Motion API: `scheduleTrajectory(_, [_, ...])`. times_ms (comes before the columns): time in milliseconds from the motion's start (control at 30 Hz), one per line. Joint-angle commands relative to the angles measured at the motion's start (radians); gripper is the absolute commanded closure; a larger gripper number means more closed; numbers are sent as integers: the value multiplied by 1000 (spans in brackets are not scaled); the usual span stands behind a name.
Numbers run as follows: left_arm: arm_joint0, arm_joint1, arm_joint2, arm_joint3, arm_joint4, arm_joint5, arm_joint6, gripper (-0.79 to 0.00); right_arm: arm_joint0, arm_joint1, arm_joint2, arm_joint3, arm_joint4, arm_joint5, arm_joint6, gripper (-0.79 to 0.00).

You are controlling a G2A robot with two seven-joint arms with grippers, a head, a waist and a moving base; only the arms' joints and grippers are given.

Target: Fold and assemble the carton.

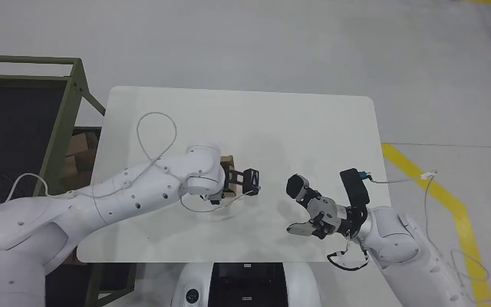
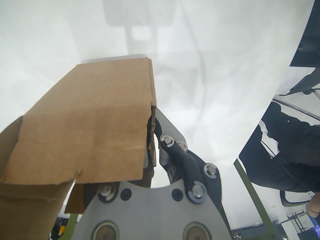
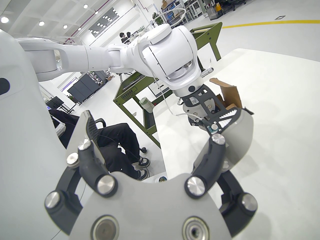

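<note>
Carton (image 2: 85,126) sits in my left claw (image 1: 247,180), over the middle of the tabletop (image 1: 307,123), toward the near edge. Left claw looks closed down on one carton wall. The torn corrugated edge is pressed against the one finger (image 2: 167,128) I can see; the other finger is hidden behind the brown panel. Long panel runs out away from the wrist, along the fingers, with flaps loose at the wrist end. From the top, most of the carton is tucked under the left wrist, so I can't call its full long axis there.

Right claw (image 3: 162,126) is spread wide, nothing in it, hovering above the tabletop on my right side. Key relation: carton lies straight across from the right claw's opening, toward the left arm, near but apart, no contact. Right wrist view shows an upright open flap behind the left claw, facing my right claw. Judgement: right claw is the free one and so the one to push that flap. It would need to travel leftward to reach it, with the left one acting as holder.

Containers: carton is unassembled and I can't see its inside. Green rack (image 1: 46,60) beside the tabletop on the left holds brown cardboard pieces (image 1: 80,153).
</note>
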Motion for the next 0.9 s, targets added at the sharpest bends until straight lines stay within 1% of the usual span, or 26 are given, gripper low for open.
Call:
scheduleTrajectory(0, [0, 2, 0, -1, 4, -2, 2, -182, 0, 0, 0, 0, 0, 0, 0, -785])
scheduleTrajectory(100, [2, 5, 0, -2, 10, 1, -1, -228, 0, 0, 0, 0, 0, 0, 0, -785])
scheduleTrajectory(300, [3, 10, 0, -6, 16, 3, -3, -246, 0, 0, 0, 0, 0, 0, 0, -785])
scheduleTrajectory(367, [2, 11, 0, -8, 14, 4, -4, -265, 0, 0, 0, 0, 0, 0, 0, -785])
scheduleTrajectory(400, [0, 12, 0, -10, 10, 4, -4, -286, 0, 0, 0, 0, 0, 0, 0, -785])
scheduleTrajectory(433, [-2, 13, 0, -11, 3, 4, -4, -317, 0, 0, 0, 0, 0, 0, 0, -785])
scheduleTrajectory(500, [-11, 16, 0, -16, -13, 6, -6, -422, 0, 0, 0, 0, 0, 0, 0, -785])
scheduleTrajectory(567, [-22, 19, 0, -22, -37, 13, -13, -606, 0, 0, 0, 0, 0, 0, 0, -785])
scheduleTrajectory(600, [-28, 21, 0, -27, -48, 15, -15, -668, 0, 0, 0, 0, 0, 0, 0, -785])
scheduleTrajectory(633, [-36, 23, 0, -34, -58, 18, -18, -785, 0, 0, 0, 0, 0, 0, 0, -785])
scheduleTrajectory(767, [-71, 38, -1, -60, -113, 24, -24, -785, 0, 0, 0, 0, 0, 0, 0, -785])
scheduleTrajectory(867, [-88, 58, -32, -83, -172, 14, -13, -785, 0, 0, 0, 0, 0, 0, 0, -785])
